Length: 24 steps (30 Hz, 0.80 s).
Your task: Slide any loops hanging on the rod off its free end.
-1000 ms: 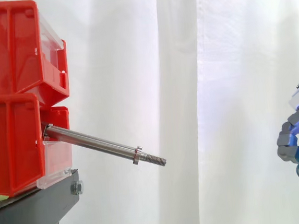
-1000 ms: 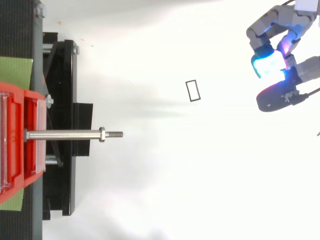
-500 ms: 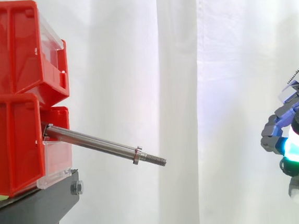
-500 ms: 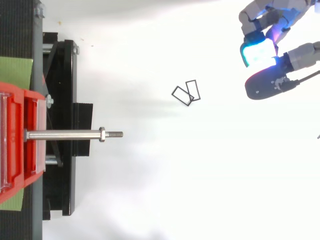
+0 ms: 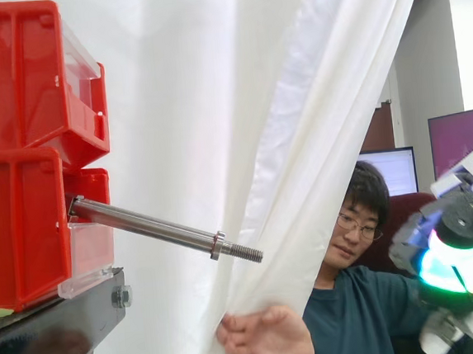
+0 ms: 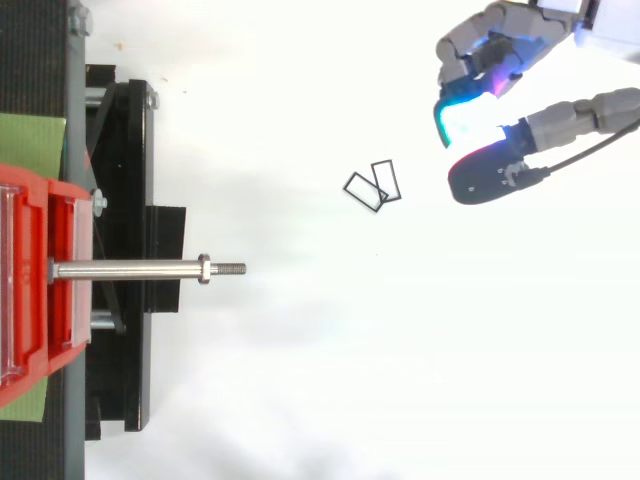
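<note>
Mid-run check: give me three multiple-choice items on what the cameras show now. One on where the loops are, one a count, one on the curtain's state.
1. Where do the loops lie relative to the rod?
A. Hanging on it
B. On the white surface, roughly between its free end and the hand
C. Behind it, in the upper red bin

2. How many loops hang on the rod?
A. None
B. One
C. Two

3. What state is the curtain in?
A. Hanging closed
B. Pulled aside by a person's hand
C. Draped over the rod

Answers:
1 B: the top view shows both loops lying together on the surface, off the rod.
2 A: the rod is bare in both views.
3 B: the side view shows the person's hand holding the curtain's edge, with the room behind exposed.
</note>
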Motion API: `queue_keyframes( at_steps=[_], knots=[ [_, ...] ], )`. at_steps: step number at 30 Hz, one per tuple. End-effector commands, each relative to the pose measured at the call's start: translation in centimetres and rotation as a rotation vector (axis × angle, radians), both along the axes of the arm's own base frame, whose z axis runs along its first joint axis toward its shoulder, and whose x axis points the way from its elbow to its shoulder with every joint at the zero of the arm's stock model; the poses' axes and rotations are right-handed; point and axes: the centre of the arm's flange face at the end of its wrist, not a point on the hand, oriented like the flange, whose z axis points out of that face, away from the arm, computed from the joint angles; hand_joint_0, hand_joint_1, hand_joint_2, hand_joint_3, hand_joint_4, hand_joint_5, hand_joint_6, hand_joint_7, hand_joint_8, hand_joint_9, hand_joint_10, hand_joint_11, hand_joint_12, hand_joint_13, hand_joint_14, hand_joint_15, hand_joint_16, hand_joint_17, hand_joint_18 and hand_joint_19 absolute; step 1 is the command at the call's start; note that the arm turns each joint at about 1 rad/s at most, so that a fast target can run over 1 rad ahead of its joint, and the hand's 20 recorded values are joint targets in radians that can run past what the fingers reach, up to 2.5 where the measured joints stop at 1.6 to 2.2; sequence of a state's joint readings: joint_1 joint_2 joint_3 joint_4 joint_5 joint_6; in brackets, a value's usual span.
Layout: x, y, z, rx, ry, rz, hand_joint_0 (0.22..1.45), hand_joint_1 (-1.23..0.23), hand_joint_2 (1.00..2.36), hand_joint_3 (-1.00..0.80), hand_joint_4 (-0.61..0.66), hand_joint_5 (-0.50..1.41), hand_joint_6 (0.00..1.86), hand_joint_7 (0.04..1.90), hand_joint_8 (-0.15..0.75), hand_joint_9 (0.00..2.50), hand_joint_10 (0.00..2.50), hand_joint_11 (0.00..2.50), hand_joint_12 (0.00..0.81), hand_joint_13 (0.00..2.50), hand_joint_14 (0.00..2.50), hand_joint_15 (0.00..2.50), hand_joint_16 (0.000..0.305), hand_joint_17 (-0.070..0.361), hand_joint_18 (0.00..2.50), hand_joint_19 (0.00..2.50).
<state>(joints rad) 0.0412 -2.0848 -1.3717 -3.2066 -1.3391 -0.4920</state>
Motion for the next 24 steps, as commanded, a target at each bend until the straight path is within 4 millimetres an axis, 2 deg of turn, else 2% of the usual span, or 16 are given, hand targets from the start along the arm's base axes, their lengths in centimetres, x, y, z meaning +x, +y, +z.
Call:
queue_keyframes(
  at_steps=[1, 24],
  knots=[
    [1.95, 0.21, 0.86, 0.011, -0.161, 0.002, 0.58, -0.65, 1.02, -0.33, 0.03, -0.19, 0.83, 1.33, 0.266, 0.90, 0.02, 0.63, 0.262, 0.58, 0.00, 0.02, 0.041, 0.093, 0.48, 0.05],
    [2.30, 0.53, 1.04, 0.010, -0.185, 0.008, 0.58, -0.65, 1.02, -0.32, 0.03, -0.19, 0.83, 1.35, 0.270, 0.89, 0.02, 0.62, 0.262, 0.58, 0.00, 0.02, 0.041, 0.091, 0.46, 0.05]
  ],
)
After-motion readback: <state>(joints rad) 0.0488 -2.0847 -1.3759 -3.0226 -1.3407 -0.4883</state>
